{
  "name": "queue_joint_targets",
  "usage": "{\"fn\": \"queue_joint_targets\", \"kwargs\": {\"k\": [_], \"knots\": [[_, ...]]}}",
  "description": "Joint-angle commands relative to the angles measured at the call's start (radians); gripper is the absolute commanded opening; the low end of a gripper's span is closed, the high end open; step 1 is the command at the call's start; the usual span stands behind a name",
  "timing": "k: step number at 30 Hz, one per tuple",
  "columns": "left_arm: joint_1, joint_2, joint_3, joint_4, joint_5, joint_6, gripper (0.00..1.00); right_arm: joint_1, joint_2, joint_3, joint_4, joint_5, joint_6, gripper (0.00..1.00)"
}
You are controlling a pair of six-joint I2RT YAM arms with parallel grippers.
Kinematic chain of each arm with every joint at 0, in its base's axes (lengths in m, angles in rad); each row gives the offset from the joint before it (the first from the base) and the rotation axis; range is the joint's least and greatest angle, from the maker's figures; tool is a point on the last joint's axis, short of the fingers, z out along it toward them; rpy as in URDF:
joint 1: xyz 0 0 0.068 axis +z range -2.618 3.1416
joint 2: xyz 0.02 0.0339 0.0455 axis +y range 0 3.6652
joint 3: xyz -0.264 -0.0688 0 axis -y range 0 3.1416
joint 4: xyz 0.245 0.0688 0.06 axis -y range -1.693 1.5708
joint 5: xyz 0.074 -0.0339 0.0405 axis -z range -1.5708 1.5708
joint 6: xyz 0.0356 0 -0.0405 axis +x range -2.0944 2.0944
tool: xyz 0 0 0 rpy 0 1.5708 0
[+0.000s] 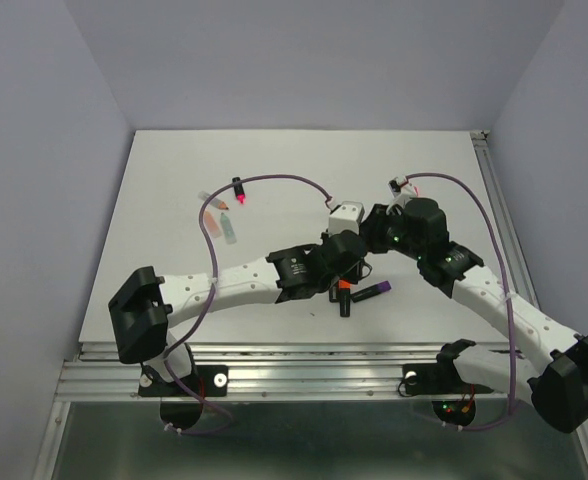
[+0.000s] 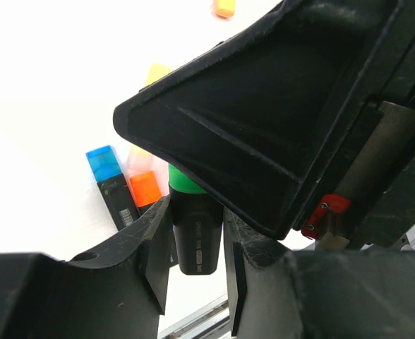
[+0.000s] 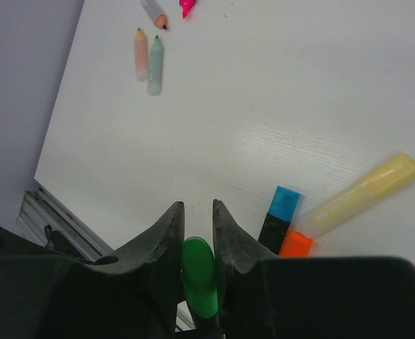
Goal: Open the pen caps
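My left gripper (image 2: 195, 220) is shut on the black barrel (image 2: 197, 244) of a highlighter held above the table. Its green pen cap (image 3: 199, 274) sticks up between the fingers of my right gripper (image 3: 197, 212), which is shut on it. In the top view the two grippers meet at mid-table, left (image 1: 346, 262) and right (image 1: 374, 238). Below them lie more capped pens: a blue cap (image 3: 285, 201), an orange cap (image 3: 296, 244) and a pale yellow pen (image 3: 366, 194). A purple-capped pen (image 1: 375, 291) lies beside them.
Far left on the table lie a peach barrel (image 3: 141, 54), a pale teal barrel (image 3: 154, 65), a grey pen with an orange tip (image 3: 156, 14) and a black pen with a pink tip (image 1: 239, 190). The metal rail (image 1: 304, 352) runs along the near edge.
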Motion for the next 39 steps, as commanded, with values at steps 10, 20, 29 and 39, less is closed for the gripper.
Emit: {"fn": "queue_joint_targets", "kwargs": {"k": [10,20,29,39], "knots": [[0.054,-0.049,0.044,0.061,-0.155,-0.107,0.0,0.025,-0.034,0.066,-0.038,-0.057,0.012,0.15],[0.054,-0.077,0.036,0.082,-0.069,-0.034,0.21,0.025,-0.046,0.058,-0.003,-0.03,-0.005,0.01],[0.054,-0.205,-0.097,0.125,0.012,-0.003,0.69,0.025,-0.112,0.049,0.056,-0.011,0.037,0.01],[0.098,-0.422,-0.335,0.412,0.345,0.075,0.89,0.023,-0.131,0.072,0.132,-0.16,0.102,0.01]]}}
